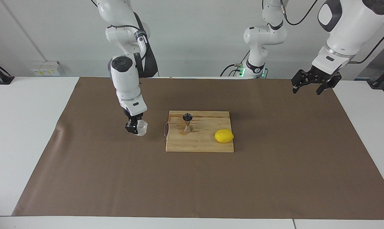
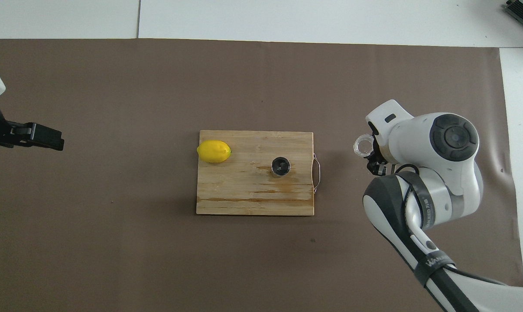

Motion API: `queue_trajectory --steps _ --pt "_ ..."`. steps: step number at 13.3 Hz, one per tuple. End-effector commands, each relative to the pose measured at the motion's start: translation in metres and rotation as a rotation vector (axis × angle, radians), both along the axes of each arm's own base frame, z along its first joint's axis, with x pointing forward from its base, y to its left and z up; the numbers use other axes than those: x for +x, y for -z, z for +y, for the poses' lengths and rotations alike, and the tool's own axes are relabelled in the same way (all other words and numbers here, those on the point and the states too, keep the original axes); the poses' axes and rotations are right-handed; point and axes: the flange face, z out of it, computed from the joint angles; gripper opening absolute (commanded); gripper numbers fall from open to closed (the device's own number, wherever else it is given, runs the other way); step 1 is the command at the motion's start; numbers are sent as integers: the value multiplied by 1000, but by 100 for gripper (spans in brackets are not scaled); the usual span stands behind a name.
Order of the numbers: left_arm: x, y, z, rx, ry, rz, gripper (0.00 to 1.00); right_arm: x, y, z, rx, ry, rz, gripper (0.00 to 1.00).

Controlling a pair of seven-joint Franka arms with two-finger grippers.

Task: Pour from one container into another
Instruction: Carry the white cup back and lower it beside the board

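Note:
The small clear crinkled cup [image 1: 142, 128] is held above the brown paper, beside the cutting board toward the right arm's end of the table; it also shows in the overhead view [image 2: 363, 146]. My right gripper [image 1: 132, 128] holds the cup up with its fingers pinched on the cup's wall; it also shows in the overhead view [image 2: 375, 164]. The steel jigger [image 1: 187, 122] stands upright on the wooden board [image 1: 207, 144], and from above it shows as a dark ring [image 2: 281, 166]. My left gripper [image 1: 308, 89] waits open, raised over the paper's edge at its own end of the table.
A yellow lemon [image 1: 224, 136] lies on the board, toward the left arm's end of it and a little farther from the robots than the jigger. The board has a thin wire handle [image 1: 165, 129] on the edge that faces the cup. Brown paper [image 1: 274, 178] covers the table.

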Motion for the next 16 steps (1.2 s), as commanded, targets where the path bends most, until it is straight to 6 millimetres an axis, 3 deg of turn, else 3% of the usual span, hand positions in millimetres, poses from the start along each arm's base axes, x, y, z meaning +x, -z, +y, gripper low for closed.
queue_trajectory --steps 1,3,8,15,16 --pt "-7 -3 2 -11 -15 -1 100 -4 7 -9 36 -7 -9 0" --pt "-7 -3 2 -10 -15 -1 100 -5 11 -18 37 -1 -6 0" --pt "-7 -3 2 -10 -15 -1 100 -10 47 -63 170 18 37 0" --pt "-7 -3 2 -10 -15 -1 100 -17 78 -80 184 -1 90 0" --pt "-7 -3 2 -10 -15 -1 100 -18 79 -81 184 0 92 4"
